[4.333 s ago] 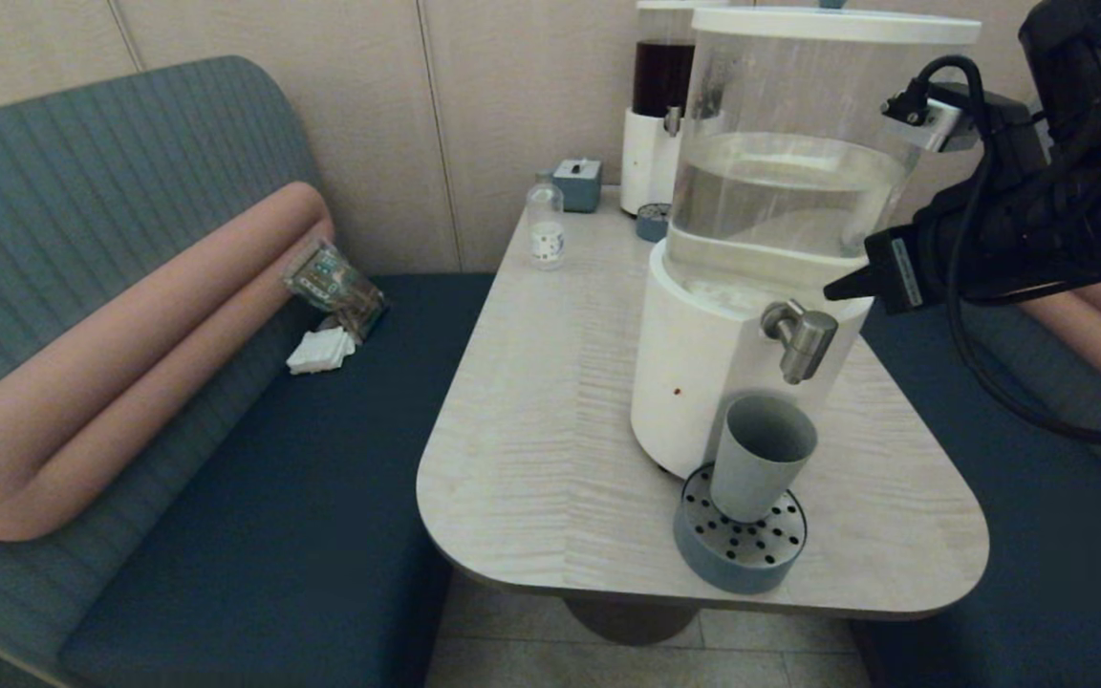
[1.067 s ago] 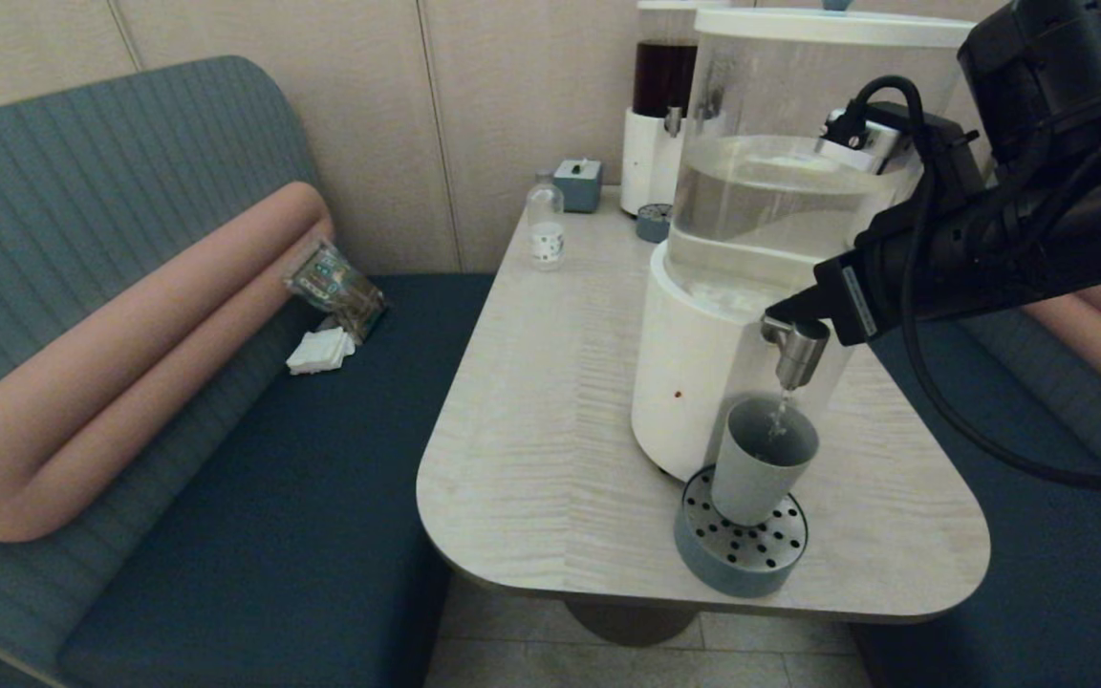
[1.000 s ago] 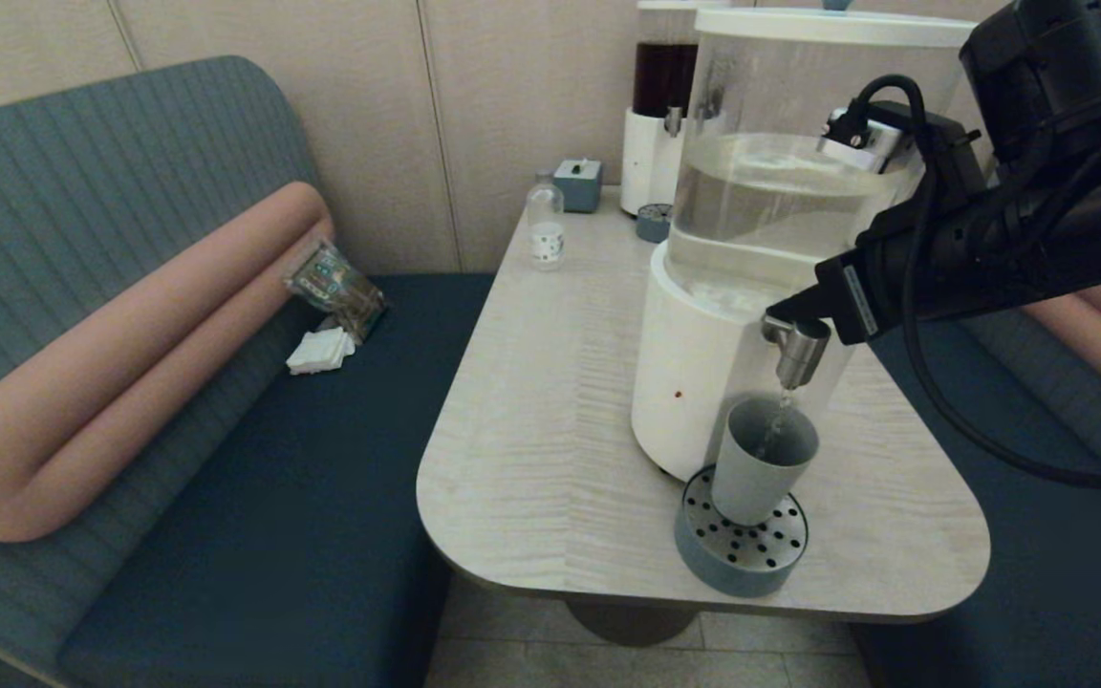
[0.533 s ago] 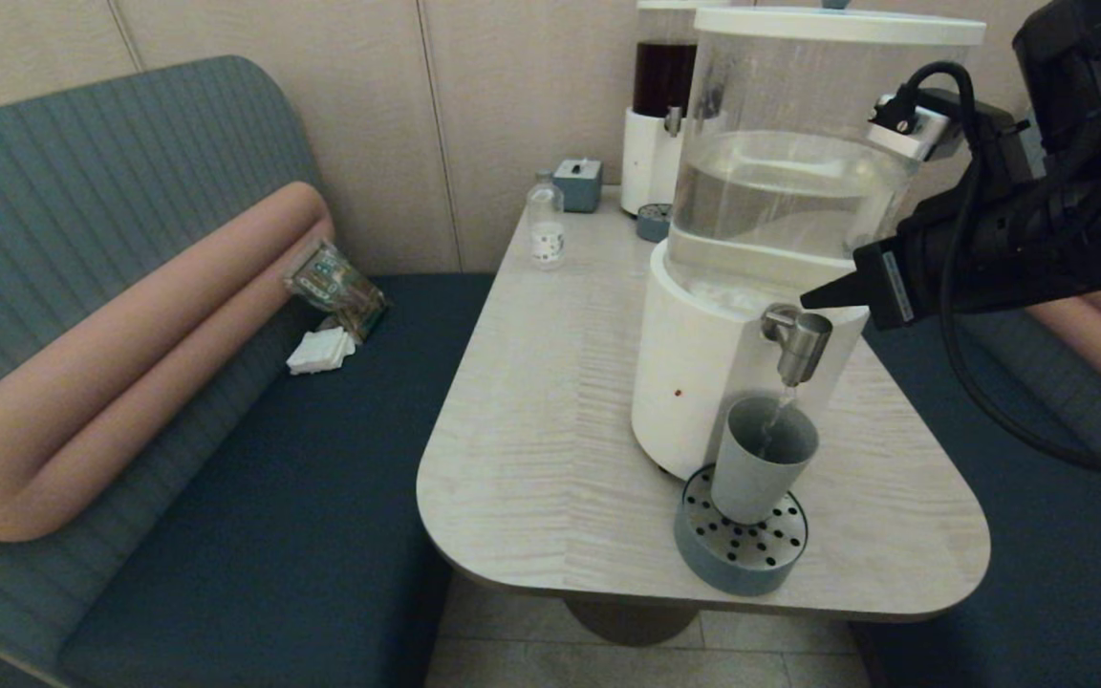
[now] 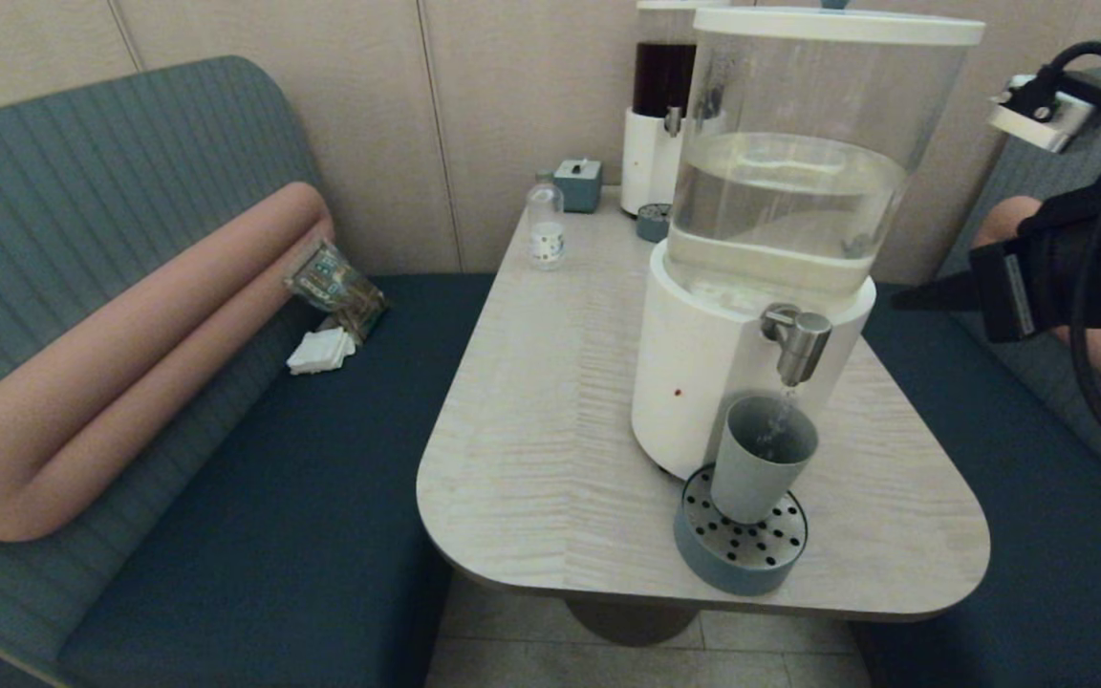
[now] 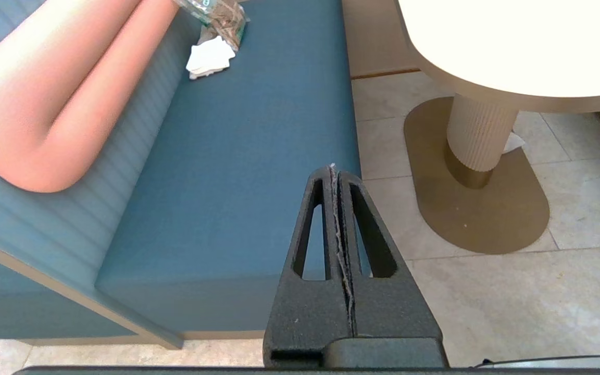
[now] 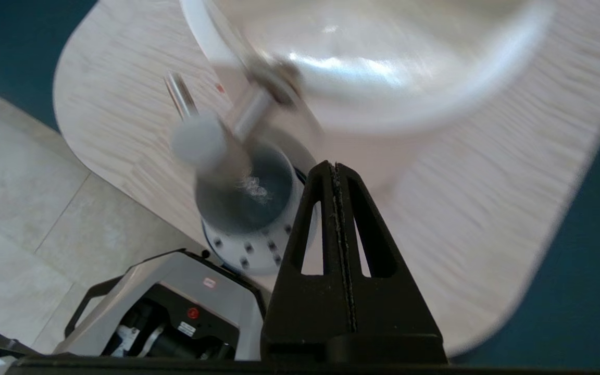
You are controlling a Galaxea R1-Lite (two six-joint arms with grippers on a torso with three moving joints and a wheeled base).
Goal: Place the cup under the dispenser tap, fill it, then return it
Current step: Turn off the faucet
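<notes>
The grey-blue cup [image 5: 761, 459] stands upright on the round drip tray [image 5: 740, 547], directly under the brushed-steel dispenser tap [image 5: 802, 342]. A thin stream falls from the tap into the cup. In the right wrist view the cup [image 7: 245, 190] shows liquid inside, below the tap [image 7: 211, 143]. My right gripper [image 5: 899, 300] is shut and empty, off to the right of the tap and clear of it; the right wrist view shows this gripper [image 7: 335, 165] with its jaws pressed together. My left gripper [image 6: 332, 167] is shut, parked low over the bench seat.
The big dispenser [image 5: 780, 220] with white base and clear tank fills the table's [image 5: 531, 420] right side. Behind it stand a narrow dark-liquid dispenser [image 5: 656, 105], a small clear bottle [image 5: 545, 227] and a small blue box [image 5: 577, 183]. Benches flank the table.
My right gripper has pulled back to the right, away from the tap it was touching a second ago. Liquid keeps running into the cup, which has not moved.
</notes>
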